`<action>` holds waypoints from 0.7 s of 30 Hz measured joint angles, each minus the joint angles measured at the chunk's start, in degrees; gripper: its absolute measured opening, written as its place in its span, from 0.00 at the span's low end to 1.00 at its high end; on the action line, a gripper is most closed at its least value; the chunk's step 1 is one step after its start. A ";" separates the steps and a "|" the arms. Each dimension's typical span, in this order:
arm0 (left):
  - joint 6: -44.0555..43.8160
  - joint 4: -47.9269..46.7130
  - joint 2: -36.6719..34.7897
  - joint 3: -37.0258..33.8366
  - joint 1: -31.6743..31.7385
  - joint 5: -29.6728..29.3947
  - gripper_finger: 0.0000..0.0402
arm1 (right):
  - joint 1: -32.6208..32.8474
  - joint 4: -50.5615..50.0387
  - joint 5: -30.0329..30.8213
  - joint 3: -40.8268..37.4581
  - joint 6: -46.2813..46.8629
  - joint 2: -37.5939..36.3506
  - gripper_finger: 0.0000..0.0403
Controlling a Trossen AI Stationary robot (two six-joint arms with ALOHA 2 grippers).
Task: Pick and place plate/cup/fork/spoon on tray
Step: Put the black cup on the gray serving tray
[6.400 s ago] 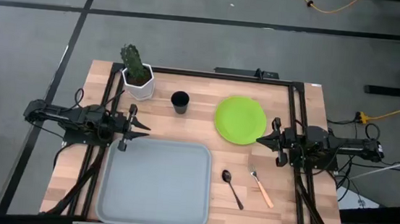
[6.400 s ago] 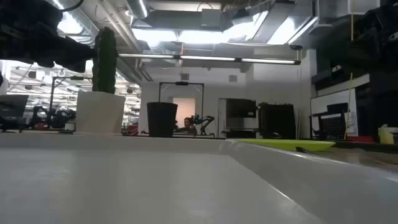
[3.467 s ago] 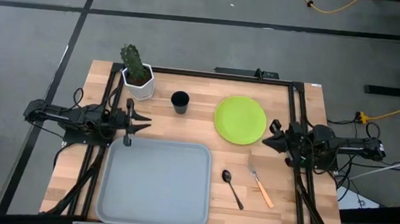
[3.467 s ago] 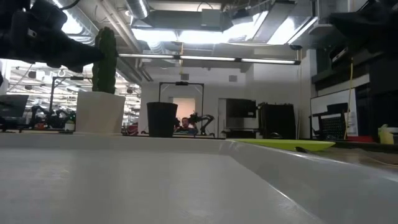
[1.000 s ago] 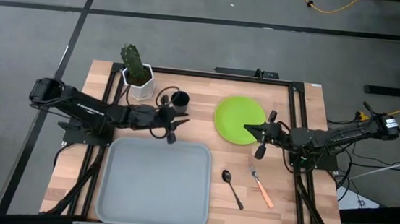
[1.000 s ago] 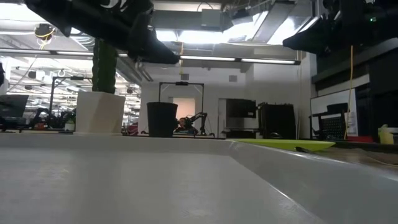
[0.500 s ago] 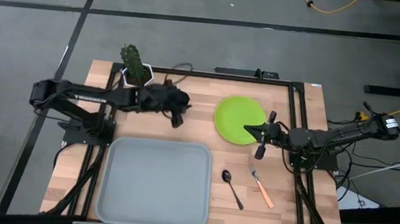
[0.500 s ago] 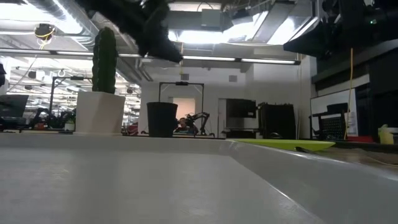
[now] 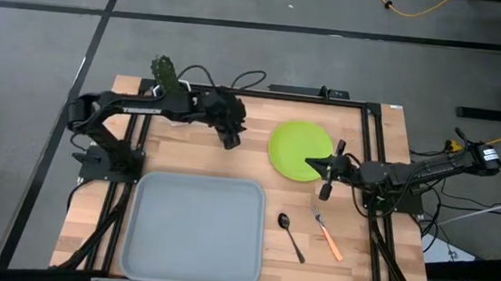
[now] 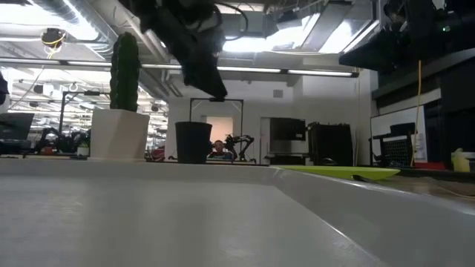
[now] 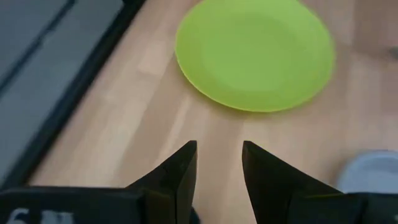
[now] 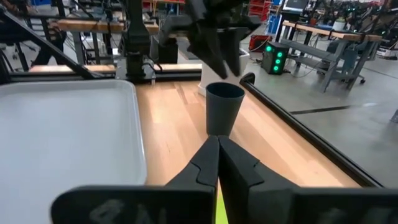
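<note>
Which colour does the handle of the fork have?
Orange; the fork shows best in the high view.

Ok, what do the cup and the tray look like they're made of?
The cup looks like matte dark plastic: an even, dull wall with no glints, though coated metal can't be ruled out. The tray looks like moulded light-grey plastic: rounded corners, a raised rim and a smooth surface with a soft sheen.

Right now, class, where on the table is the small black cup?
In the high view the cup is mostly hidden beneath the left pincer, on the table's far left part, between the potted cactus and the lime-green plate.
</note>
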 joint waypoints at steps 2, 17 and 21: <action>2.41 0.47 1.44 0.06 0.25 -1.01 0.30 | 0.00 -0.85 -0.03 0.00 0.06 0.00 0.03; 4.13 -3.72 0.54 0.08 -0.60 -1.56 0.30 | 0.00 -4.03 -0.46 0.00 4.00 0.02 0.03; 3.84 -3.97 0.54 0.06 -0.65 -2.03 0.30 | 0.00 -4.33 -0.48 0.00 4.28 0.02 0.03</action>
